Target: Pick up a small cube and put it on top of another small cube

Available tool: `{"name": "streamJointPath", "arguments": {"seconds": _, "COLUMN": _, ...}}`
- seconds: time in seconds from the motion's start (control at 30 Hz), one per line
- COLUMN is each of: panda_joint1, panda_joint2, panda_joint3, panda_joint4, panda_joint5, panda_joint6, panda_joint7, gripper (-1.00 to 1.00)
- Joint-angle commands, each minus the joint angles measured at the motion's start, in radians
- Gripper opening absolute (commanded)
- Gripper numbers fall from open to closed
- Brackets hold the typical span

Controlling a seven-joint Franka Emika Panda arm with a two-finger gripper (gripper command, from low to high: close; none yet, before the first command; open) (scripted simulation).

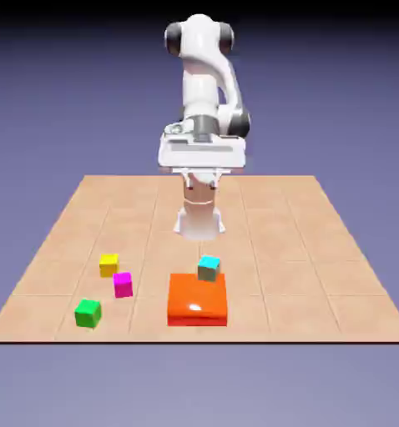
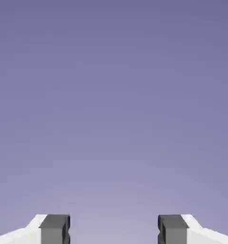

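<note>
The hand (image 1: pixel 203 179) is at the upper middle of the exterior view, raised above the surface (image 1: pixel 261 250). Its two fingertips stand wide apart in the hand view, one at lower left, one at lower right, with only plain backdrop (image 2: pixel 114 119) between them — nothing is held.

Task status: no cube sits on another, so both the pick and the placement remain to be done. Candidate parts are located as follows. In the lower left of the exterior view lie the yellow cube (image 1: pixel 109 266), the magenta cube (image 1: pixel 123 285) just beside it, and the green cube (image 1: pixel 88 313) nearest the lower left corner. The cyan cube (image 1: pixel 209 268) is near the lower middle, at the upper edge of the red block (image 1: pixel 197 302). Remaining steps, as judged: select a cube, lower the hand over it, close, lift, align above a second cube, release. The task does not specify which cube goes on which.

Limits of visibility: the hand view shows no cube and no part of the surface; the fingers are cut off by its bottom edge. In the exterior view the fingertips are small and hard to separate from the arm's base (image 1: pixel 199 221) behind them. Whether the cyan cube rests on the red block or stands just behind it cannot be determined.
</note>
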Motion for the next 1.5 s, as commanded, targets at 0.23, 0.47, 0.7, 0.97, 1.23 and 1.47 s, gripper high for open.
{"name": "streamJointPath", "arguments": {"seconds": 0.23, "panda_joint1": -0.290, "panda_joint2": 0.220, "panda_joint3": -0.007, "panda_joint4": 0.034, "panda_joint5": 0.064, "panda_joint6": -0.126, "panda_joint7": 0.183, "gripper": 0.00}}
{"name": "streamJointPath", "arguments": {"seconds": 0.47, "panda_joint1": -0.544, "panda_joint2": 0.413, "panda_joint3": -0.014, "panda_joint4": 0.064, "panda_joint5": 0.120, "panda_joint6": -0.236, "panda_joint7": 0.343, "gripper": 0.00}}
{"name": "streamJointPath", "arguments": {"seconds": 0.7, "panda_joint1": -0.797, "panda_joint2": 0.605, "panda_joint3": -0.020, "panda_joint4": 0.094, "panda_joint5": 0.176, "panda_joint6": -0.346, "panda_joint7": 0.503, "gripper": 0.00}}
{"name": "streamJointPath", "arguments": {"seconds": 0.97, "panda_joint1": -0.845, "panda_joint2": 0.827, "panda_joint3": 0.048, "panda_joint4": 0.119, "panda_joint5": 0.256, "panda_joint6": -0.156, "panda_joint7": 0.445, "gripper": 0.00}}
{"name": "streamJointPath", "arguments": {"seconds": 1.23, "panda_joint1": -0.814, "panda_joint2": 0.663, "panda_joint3": -0.004, "panda_joint4": 0.101, "panda_joint5": 0.196, "panda_joint6": -0.303, "panda_joint7": 0.492, "gripper": -1.00}}
{"name": "streamJointPath", "arguments": {"seconds": 1.47, "panda_joint1": -0.677, "panda_joint2": 0.550, "panda_joint3": 0.094, "panda_joint4": 0.209, "panda_joint5": 0.123, "panda_joint6": -0.523, "panda_joint7": 0.534, "gripper": -1.00}}
